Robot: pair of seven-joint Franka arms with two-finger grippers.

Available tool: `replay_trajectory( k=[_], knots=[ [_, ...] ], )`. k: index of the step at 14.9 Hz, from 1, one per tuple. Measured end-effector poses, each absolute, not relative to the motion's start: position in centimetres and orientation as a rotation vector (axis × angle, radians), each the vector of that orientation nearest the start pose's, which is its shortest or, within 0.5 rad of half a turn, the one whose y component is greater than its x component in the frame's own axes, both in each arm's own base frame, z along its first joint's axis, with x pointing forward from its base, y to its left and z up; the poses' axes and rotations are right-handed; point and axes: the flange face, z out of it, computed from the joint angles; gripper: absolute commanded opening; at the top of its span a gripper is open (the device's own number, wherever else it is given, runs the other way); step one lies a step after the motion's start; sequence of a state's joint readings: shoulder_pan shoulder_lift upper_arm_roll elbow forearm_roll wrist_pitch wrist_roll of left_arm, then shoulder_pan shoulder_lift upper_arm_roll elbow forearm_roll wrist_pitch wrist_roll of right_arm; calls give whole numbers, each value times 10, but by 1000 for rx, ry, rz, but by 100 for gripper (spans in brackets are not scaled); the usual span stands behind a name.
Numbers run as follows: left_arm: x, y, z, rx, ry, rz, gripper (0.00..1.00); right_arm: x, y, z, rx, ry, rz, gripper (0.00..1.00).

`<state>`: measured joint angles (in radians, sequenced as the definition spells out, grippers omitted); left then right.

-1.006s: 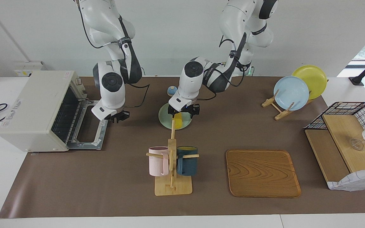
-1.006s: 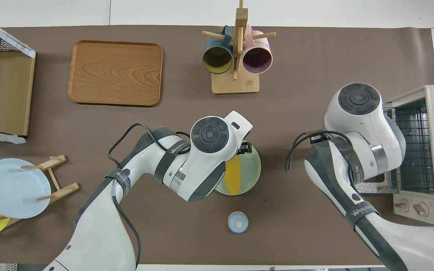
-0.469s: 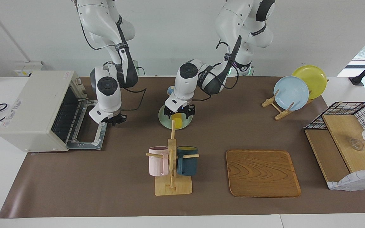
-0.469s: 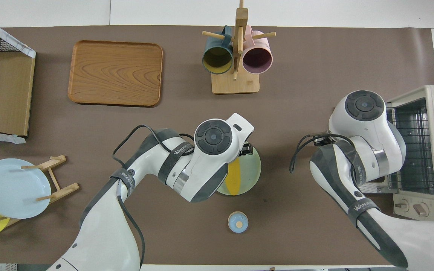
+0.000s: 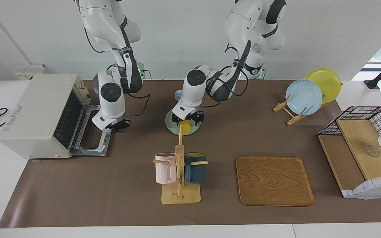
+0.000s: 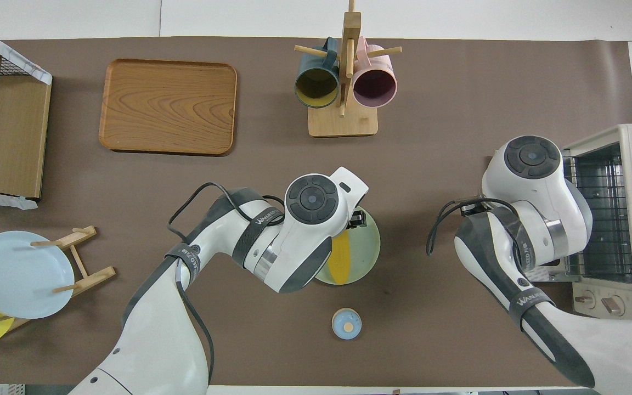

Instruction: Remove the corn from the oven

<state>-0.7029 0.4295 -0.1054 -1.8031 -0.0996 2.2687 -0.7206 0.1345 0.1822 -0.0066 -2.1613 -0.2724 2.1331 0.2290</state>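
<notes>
Counted on the tabletop (image 5: 78,198): one oven (image 5: 41,115), one corn (image 6: 339,258), one pale green plate (image 6: 365,247), two mugs on one wooden mug stand (image 5: 180,185), one wooden tray (image 5: 273,180), two plates (blue, yellow) on one wooden rack (image 5: 304,96), one wire basket shelf (image 5: 362,132), one small blue round item (image 6: 346,322).

The corn is seen lying on the pale green plate, mid-tabletop, nearer to the robots than the mug stand, well apart from the oven. It is partly covered by the left arm in the overhead view. The left tool (image 5: 188,117) is held directly over the corn with fingers spread apart; contact cannot be told.

The corn is shown as bright yellow, elongated, lying flat; kernel texture is too small to tell.

The oven is set at the right arm's end of the tabletop, door dropped open, wire rack visible inside. The right tool (image 5: 119,125) is held over the open door's edge, fingers closed together, nothing gripped.
</notes>
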Motion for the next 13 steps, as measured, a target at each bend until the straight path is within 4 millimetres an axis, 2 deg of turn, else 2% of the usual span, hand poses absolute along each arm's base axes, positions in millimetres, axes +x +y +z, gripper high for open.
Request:
replay_trajectory(
  k=[2, 3, 4, 8, 10, 12, 13],
  knots=[
    [452, -469, 311, -3252, 24, 95, 33, 532, 49, 296, -3381, -105, 289, 3],
    [451, -469, 310, -3251, 23, 96, 13, 532, 49, 296, -3382, -109, 290, 3],
    [451, -468, 310, -3251, 23, 96, 0, 532, 49, 296, -3383, -111, 290, 3],
    [453, -469, 312, -3255, 10, 88, 0, 531, 57, 297, -3422, -199, 307, 3],
    [462, -467, 323, -3261, -15, 72, 0, 534, 59, 310, -3424, -267, 355, 3],
    [490, -451, 356, -3260, -84, 58, 0, 538, 56, 336, -3417, -328, 404, 3],
    [512, -433, 379, -3257, -130, 53, 0, 539, 52, 353, -3416, -350, 423, 3]
  ],
)
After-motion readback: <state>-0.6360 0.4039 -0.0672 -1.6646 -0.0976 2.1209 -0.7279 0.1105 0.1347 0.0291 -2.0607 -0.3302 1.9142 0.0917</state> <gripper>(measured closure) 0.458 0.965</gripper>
